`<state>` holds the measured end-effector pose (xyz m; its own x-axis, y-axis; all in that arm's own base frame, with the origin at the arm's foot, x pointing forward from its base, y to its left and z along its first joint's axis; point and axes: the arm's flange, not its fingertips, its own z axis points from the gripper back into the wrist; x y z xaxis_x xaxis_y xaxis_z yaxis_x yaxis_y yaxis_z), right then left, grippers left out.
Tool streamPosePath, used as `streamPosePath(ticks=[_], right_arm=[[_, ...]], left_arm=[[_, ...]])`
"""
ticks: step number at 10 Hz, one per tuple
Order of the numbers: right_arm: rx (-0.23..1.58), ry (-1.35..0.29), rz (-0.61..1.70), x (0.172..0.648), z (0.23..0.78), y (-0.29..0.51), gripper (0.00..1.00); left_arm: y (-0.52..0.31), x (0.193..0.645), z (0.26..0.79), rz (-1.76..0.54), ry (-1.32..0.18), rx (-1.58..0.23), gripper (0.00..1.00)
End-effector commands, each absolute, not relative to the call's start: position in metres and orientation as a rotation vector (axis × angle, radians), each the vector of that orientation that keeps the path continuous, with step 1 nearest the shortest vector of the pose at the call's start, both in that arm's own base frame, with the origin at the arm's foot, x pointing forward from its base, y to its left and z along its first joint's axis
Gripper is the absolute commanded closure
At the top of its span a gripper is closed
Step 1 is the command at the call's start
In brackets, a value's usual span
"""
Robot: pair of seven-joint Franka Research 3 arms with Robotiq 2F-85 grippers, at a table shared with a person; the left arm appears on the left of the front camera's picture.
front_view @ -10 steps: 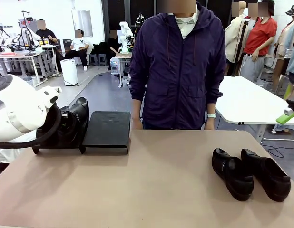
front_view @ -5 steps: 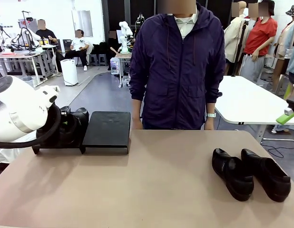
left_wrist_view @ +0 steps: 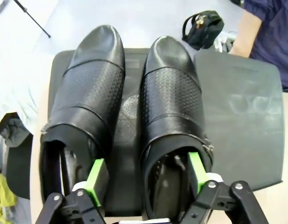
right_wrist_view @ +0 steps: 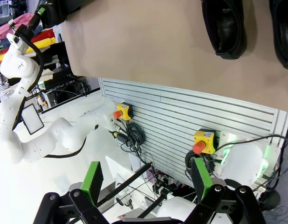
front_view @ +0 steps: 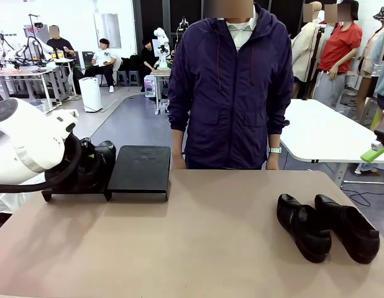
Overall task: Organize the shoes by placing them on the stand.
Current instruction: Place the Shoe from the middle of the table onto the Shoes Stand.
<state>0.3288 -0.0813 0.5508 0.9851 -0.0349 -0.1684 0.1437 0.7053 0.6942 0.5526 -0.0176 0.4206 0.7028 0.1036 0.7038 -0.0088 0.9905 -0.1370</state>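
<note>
— Firstly, the front view: what is listed?

— One bench [front_view: 192, 248], tan top. One stand [front_view: 140, 169], flat and black, at the far left corner of the bench. Its right half is bare. Its left half carries the stand shoes [front_view: 100, 162], partly hidden behind the white left arm [front_view: 27, 146]. Two more shoes sit by the bench's right edge, toward the near side: the inner loose shoe [front_view: 302, 226] and the outer loose shoe [front_view: 346, 228], side by side, toes toward the far edge. One person [front_view: 232, 87] in a purple jacket stands at the middle of the far edge.

— Next, the left wrist view?

— The left end effector [left_wrist_view: 146, 162] has its jaws wide, gripping nothing. The green pads [left_wrist_view: 96, 177] are spread over the heel ends of the stand shoes. Whether a pad touches leather cannot be told. The two shoes lie close together on one half of the stand, toes pointing away from the camera. A black bag [left_wrist_view: 202, 28] lies on the floor past the stand's far edge.

— Lastly, the right wrist view?

— The right end effector [right_wrist_view: 146, 175] has its jaws wide, with nothing between the pads. It is held off the bench, on the robot's side of the near edge. Both loose shoes lie close to that edge. Under the edge is a slatted panel [right_wrist_view: 172, 112] with two red stop buttons [right_wrist_view: 121, 112] in yellow boxes.
</note>
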Motion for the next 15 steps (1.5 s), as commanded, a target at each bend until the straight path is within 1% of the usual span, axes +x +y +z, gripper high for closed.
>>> streamPosePath(ticks=[1,4,5,6,7,8,9,11,12,14,15], right_arm=[[0.796,0.141,-0.086,0.33,0.554,-0.081,0.0],[0.796,0.141,-0.086,0.33,0.554,-0.081,0.0],[0.796,0.141,-0.086,0.33,0.554,-0.081,0.0],[0.796,0.141,-0.086,0.33,0.554,-0.081,0.0],[0.796,0.141,-0.086,0.33,0.554,-0.081,0.0],[0.796,0.141,-0.086,0.33,0.554,-0.081,0.0],[0.796,0.141,-0.086,0.33,0.554,-0.081,0.0],[0.796,0.141,-0.086,0.33,0.554,-0.081,0.0],[0.796,0.141,-0.086,0.33,0.554,-0.081,0.0],[0.796,0.141,-0.086,0.33,0.554,-0.081,0.0],[0.796,0.141,-0.086,0.33,0.554,-0.081,0.0]], left_arm=[[-0.01,0.54,0.438,0.007,-0.819,-0.166,0.0],[-0.012,0.515,0.491,-0.09,-0.76,-0.211,0.0],[-0.007,0.507,0.511,-0.145,-0.719,-0.254,0.0],[0.001,0.495,0.531,-0.2,-0.595,-0.303,0.0],[0.013,0.471,0.548,-0.272,-0.447,-0.294,0.0],[0.023,0.442,0.557,-0.318,-0.363,-0.275,0.0],[0.027,0.404,0.562,-0.372,-0.337,-0.266,0.0],[0.022,0.321,0.547,-0.464,-0.387,-0.305,0.0],[0.017,0.302,0.535,-0.426,-0.437,-0.306,0.0],[0.024,0.29,0.528,-0.388,-0.576,-0.43,0.0],[0.033,0.291,0.527,-0.364,-0.639,-0.5,0.0]])
